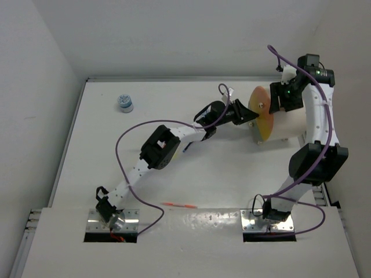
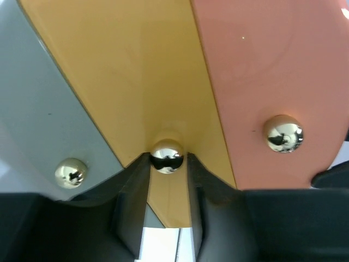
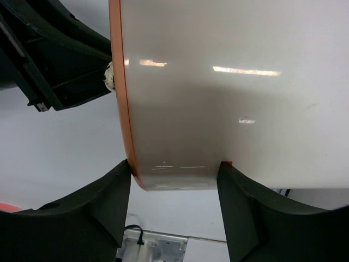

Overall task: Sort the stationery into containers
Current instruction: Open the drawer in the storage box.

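Stationery: an orange-red pen (image 1: 179, 205) lies on the table (image 1: 220, 174) near its front edge; a blue-and-white cylinder (image 1: 124, 103) stands at the far left.
Container (image 1: 290, 124): cream drum at the table's far right, front disc (image 1: 264, 116) facing left.
Left gripper (image 2: 167, 164): fingers narrowed onto the middle brass knob (image 2: 166, 155) of the disc's yellow sector (image 2: 136, 82), touching it on both sides.
Right gripper (image 3: 174, 164): jaws wide, straddling the Container's front rim from above, one finger on each side.

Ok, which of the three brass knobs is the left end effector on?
The middle knob, on the yellow panel, between its fingers; the grey-panel knob and pink-panel knob sit outside.
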Robot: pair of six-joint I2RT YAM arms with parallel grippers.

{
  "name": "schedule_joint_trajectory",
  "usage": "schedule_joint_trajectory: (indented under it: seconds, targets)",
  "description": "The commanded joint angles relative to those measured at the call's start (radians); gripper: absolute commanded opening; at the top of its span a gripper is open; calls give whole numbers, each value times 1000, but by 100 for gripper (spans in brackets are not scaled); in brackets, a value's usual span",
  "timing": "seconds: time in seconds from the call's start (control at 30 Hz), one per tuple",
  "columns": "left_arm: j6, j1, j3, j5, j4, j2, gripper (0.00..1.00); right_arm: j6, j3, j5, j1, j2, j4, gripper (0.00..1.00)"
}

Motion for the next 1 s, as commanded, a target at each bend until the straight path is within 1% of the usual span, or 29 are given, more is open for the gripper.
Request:
schedule_joint_trajectory:
  seconds: [0.0,0.1,0.17,0.2,0.23,0.3,0.43,0.7,0.9,0.97]
  targets:
    - [2,-14,45,-3,61,6,34,26,-34,-37,-3,34,-181,60]
    - [0,-13,35,4,65,0,27,26,-31,-36,-3,35,-181,59]
    - [6,-10,-7,4,74,-23,23,26,-33,-37,-3,35,-183,59]
    - [5,-7,-31,-2,80,-34,19,27,-31,-37,-3,37,-181,59]
    - [3,-4,-86,-15,106,-63,17,26,-31,-36,-3,40,-181,59]
    - [-4,2,-146,-16,126,-99,12,27,-31,-33,-8,43,-181,59]
    - [-6,21,-230,-10,155,-153,10,30,-28,-31,-11,46,-181,59]
    - [5,53,-375,22,178,-242,9,37,-47,-17,-17,42,-177,56]
    - [48,78,-465,30,172,-311,9,37,-48,-20,-19,46,-177,55]
    - [51,81,-475,34,170,-321,9,35,-48,-22,-19,46,-178,55]
